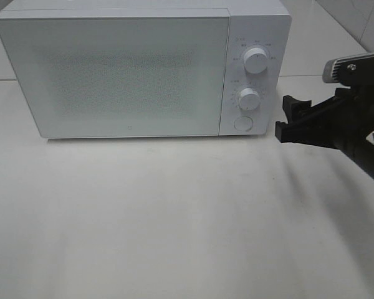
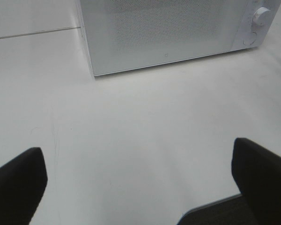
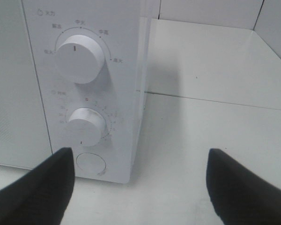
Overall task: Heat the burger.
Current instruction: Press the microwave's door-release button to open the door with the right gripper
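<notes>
White fills nearly everything we see, and the burger shows in none of the three views, so we cannot tell where it is. The one large object is a white microwave standing at the back of a pale counter. Its door is shut, and the door's window is a frosted panel of fine dots that hides whatever lies behind it.

A narrow control panel runs down the right side of the door. It carries a large round upper knob, a smaller lower knob below it, and a flat round button at the bottom.

The right jaws stand wide apart and hold nothing. From the high camera, their black fingers hang just to the right of the control panel, level with the lower knob and the button, and do not touch the microwave. The right wrist camera looks out between the two fingers at both knobs and the button.

The left jaws are also wide apart and hold nothing. We see them only through the left wrist camera, where two dark fingers frame bare counter, with the microwave's front well beyond them.
</notes>
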Controlling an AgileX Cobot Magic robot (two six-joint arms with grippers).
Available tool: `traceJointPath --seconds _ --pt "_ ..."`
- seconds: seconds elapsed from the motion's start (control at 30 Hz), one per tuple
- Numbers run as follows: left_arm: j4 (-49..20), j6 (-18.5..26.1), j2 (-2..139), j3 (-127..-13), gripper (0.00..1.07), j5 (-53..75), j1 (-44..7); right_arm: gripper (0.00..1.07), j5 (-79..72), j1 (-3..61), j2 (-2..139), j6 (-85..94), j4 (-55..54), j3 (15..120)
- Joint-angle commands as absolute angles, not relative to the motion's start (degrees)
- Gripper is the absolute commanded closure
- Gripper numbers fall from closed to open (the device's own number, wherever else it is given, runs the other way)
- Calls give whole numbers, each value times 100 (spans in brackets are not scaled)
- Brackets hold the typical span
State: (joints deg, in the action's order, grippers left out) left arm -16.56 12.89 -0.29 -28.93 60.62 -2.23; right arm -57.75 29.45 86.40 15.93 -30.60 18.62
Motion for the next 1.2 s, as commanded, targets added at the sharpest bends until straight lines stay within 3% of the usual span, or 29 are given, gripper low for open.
traceJointPath --seconds 0.03,0.4,0.8,1.0,1.2 --pt "-1656 1261 -143 -2876 4 5993 -206 32 -6388 3461 9041 1684 -3529 1839" --pt "-1656 1261 -143 -2876 4 5993 -206 32 -6555 4349 9884 1684 -4274 2257" --pt "-1656 1261 -143 -2876 4 5993 -206 32 -6526 4492 10141 1541 -4486 2487" --pt "-1656 1261 -143 -2876 4 5993 -206 32 -6532 4492 10141 596 -4509 2487" --pt "-1656 1261 -143 -2876 4 5993 -206 32 -6532 4492 10141 -1427 -4509 2487"
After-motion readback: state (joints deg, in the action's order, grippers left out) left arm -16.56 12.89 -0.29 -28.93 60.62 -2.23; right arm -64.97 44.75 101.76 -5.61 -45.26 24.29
